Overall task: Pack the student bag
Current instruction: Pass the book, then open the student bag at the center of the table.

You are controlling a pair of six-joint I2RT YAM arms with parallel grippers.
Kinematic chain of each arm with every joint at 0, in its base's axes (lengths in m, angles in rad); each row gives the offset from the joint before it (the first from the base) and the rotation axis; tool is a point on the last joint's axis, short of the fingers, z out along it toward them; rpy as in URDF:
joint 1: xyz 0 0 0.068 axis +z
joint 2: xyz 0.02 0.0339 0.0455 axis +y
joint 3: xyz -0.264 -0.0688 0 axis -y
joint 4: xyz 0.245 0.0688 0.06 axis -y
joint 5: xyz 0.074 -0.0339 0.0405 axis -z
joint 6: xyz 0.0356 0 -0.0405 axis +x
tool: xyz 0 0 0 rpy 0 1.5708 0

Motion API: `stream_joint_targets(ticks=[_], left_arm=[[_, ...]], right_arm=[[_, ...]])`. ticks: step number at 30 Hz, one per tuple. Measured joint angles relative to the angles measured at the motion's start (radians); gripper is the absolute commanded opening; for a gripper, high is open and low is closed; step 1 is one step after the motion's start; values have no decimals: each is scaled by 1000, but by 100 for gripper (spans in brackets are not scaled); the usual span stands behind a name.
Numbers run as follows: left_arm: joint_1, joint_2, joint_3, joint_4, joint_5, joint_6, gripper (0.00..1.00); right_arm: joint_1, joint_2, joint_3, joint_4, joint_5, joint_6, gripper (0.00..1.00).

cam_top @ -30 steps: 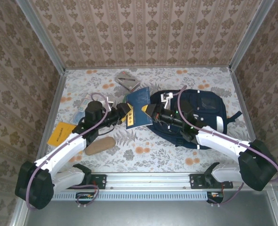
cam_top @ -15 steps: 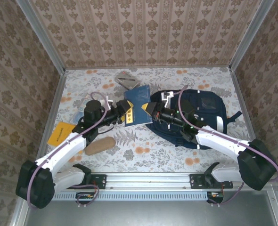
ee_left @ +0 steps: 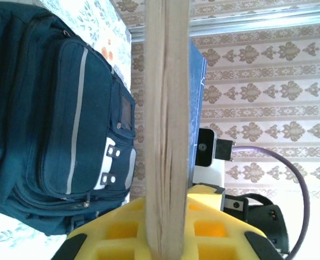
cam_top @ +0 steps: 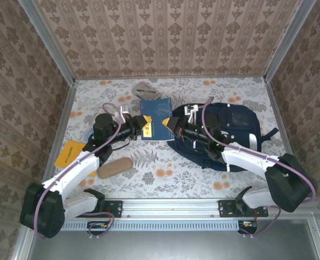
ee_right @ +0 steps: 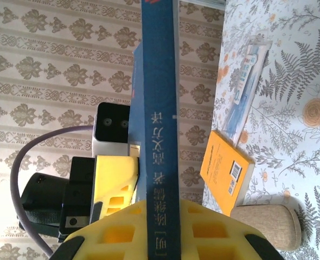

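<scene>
Top external: student bag [cam_top: 233, 130], navy fabric, lying at three o'clock from the blue book [cam_top: 155, 115]. Soft, floppy, probably light; best taken at the opening's rim. Book pinched between right gripper [cam_top: 172, 124] and, seemingly, left gripper [cam_top: 144, 125].

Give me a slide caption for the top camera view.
Left gripper and right gripper grip one blue book beside the student bag.

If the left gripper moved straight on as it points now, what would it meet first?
Likely the right gripper, clamped on the opposite edge of the blue book that both hold; the backpack lies beyond it.
</scene>
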Motion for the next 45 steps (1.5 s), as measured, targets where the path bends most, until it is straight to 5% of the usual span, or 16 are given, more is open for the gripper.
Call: stream_joint_targets(ticks=[2, 3, 9, 17, 25, 32, 36, 40, 45], left_arm=[[8, -7, 10, -34, 9, 11, 0], [13, -10, 19, -53, 15, 19, 0], [69, -34, 112, -264, 18, 162, 0], [125, -51, 220, -539, 18, 411, 0], [136, -34, 220, -602, 34, 476, 0], [142, -32, 220, -615, 37, 499, 0], [142, -32, 220, -615, 45, 505, 0], [144, -28, 220, -617, 53, 522, 0], [148, -6, 221, -632, 60, 548, 0]], right_arm=[[-1, 5, 4, -6, -5, -3, 44], [-4, 8, 11, -24, -15, -11, 47], [-53, -3, 122, -377, 3, -201, 47], [-60, 69, 431, -1007, 305, -544, 41], [-37, 362, 636, -1328, 571, -699, 44], [-25, 523, 811, -1435, 691, -766, 44], [-24, 585, 846, -1458, 726, -786, 34], [-17, 607, 846, -1460, 731, -792, 0], [-4, 584, 837, -1461, 740, -800, 0]])
